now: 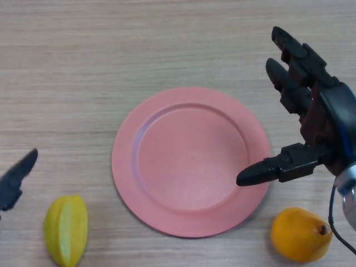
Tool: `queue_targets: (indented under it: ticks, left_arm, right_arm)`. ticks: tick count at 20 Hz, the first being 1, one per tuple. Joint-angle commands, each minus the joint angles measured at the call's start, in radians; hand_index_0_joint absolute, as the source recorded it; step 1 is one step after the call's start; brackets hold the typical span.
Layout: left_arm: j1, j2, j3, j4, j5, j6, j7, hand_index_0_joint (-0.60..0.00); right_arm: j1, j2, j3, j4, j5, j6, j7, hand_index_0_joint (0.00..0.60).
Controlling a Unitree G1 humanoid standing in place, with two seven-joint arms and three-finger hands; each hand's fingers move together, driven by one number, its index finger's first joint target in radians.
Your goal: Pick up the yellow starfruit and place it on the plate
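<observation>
The yellow starfruit (66, 230) lies on the wooden table at the lower left, left of the pink plate (191, 161). The plate sits in the middle of the table with nothing on it. My right hand (315, 119) hovers at the plate's right rim, open, with straight fingers pointing away and the thumb reaching over the rim. It holds nothing. Only a dark tip of my left hand (16, 178) shows at the left edge, just above and left of the starfruit, apart from it.
An orange pear-shaped fruit (301, 234) lies at the lower right, below my right hand and just off the plate's rim. The wooden table (111, 55) stretches away behind the plate.
</observation>
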Motion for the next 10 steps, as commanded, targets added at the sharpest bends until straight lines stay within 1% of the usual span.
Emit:
queue_targets:
  ticks: [1, 2, 3, 4, 5, 9, 10]
  left_arm:
    - [-0.006, 0.066, 0.047, 0.015, 0.006, -0.126, 0.11, 0.0]
    - [-0.011, 0.07, 0.037, 0.034, 0.011, -0.129, 0.121, 0.0]
    - [-0.018, 0.08, 0.004, 0.068, 0.018, -0.132, 0.149, 0.0]
    - [-0.023, 0.085, -0.009, 0.086, 0.031, -0.136, 0.163, 0.0]
    - [-0.03, 0.095, -0.045, 0.106, 0.019, -0.13, 0.193, 0.0]
    - [-0.043, 0.108, -0.135, 0.147, -0.019, -0.119, 0.244, 0.0]
    - [-0.044, 0.109, -0.15, 0.154, -0.037, -0.112, 0.241, 0.0]
  right_arm:
    - [-0.036, -0.002, -0.022, -0.056, 0.045, -0.141, -0.021, 0.0]
    - [-0.037, -0.002, -0.019, -0.052, 0.042, -0.145, -0.022, 0.0]
    - [-0.029, -0.001, -0.018, -0.048, 0.038, -0.157, -0.022, 0.0]
    - [-0.025, -0.001, -0.018, -0.048, 0.036, -0.163, -0.021, 0.0]
    - [-0.025, -0.001, -0.023, -0.05, 0.04, -0.164, -0.022, 0.0]
    - [-0.026, -0.006, -0.034, -0.043, 0.047, -0.176, -0.026, 0.0]
    - [-0.026, -0.007, -0.036, -0.041, 0.046, -0.181, -0.028, 0.0]
